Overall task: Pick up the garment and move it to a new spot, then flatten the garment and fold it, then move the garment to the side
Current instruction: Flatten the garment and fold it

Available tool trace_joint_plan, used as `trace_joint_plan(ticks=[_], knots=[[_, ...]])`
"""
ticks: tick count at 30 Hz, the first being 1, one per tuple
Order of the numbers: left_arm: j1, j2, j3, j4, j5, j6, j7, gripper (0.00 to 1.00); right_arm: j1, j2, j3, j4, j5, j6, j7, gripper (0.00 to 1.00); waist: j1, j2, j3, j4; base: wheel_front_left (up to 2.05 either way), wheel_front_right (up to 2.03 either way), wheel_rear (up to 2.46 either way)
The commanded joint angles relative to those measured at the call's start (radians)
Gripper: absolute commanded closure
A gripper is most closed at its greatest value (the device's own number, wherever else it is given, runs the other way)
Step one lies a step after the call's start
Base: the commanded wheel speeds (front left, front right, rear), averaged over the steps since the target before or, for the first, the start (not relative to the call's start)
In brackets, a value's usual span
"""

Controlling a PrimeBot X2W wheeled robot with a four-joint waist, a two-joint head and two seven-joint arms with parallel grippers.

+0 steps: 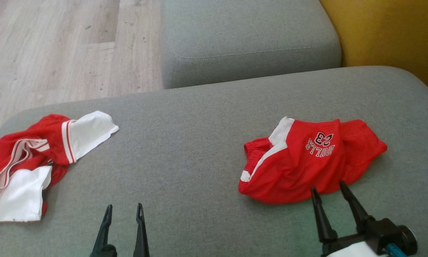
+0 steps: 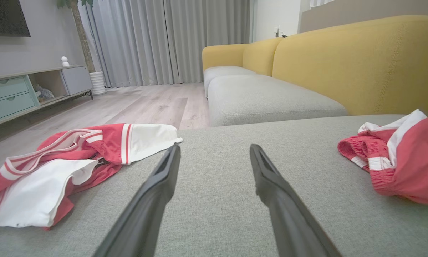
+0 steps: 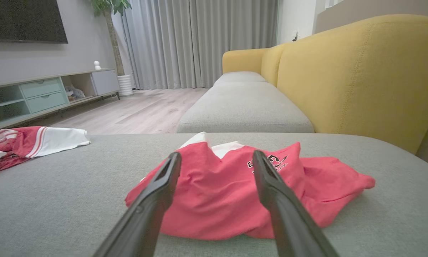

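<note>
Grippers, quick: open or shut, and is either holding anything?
Left gripper: open, empty, over the bare grey cushion.
Right gripper: open, empty, tips at the near edge of the red Bulls garment.

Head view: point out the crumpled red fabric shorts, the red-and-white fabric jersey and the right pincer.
Crumpled red fabric shorts (image 1: 299, 171), head view, red panel below the lettering.
Red-and-white fabric jersey (image 1: 91, 132), head view, white panel at its far end.
Right pincer (image 1: 327, 186), head view, midway between its open fingertips.

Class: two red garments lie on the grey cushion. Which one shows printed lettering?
The right-hand garment, just beyond the right gripper: it reads BULLS 23. The left-hand garment shows stripes but no lettering.
</note>
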Motion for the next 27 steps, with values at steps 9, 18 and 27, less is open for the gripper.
trace_joint_plan(ticks=[9, 18, 27], knots=[[-0.039, -0.008, 0.048, -0.025, 0.018, -0.009, -0.008, 0.0, -0.042, -0.008, 0.041, -0.034, -0.004, 0.008, -0.006, 0.0, -0.0001, -0.0001, 0.001, -0.011, 0.0, 0.0, 0.0], [-0.046, -0.008, 0.041, -0.011, 0.022, -0.018, -0.008, 0.0, -0.049, -0.009, 0.046, -0.036, 0.001, 0.008, -0.006, 0.0, -0.0001, -0.0001, 0.008, -0.018, 0.0, 0.0, 0.0], [-0.155, -0.008, -0.014, 0.089, -0.05, -0.106, -0.008, 0.0, -0.084, -0.028, 0.085, -0.046, -0.001, 0.008, -0.006, 0.0, -0.0001, -0.0001, 0.063, -0.069, 0.0, 0.0, 0.0]])
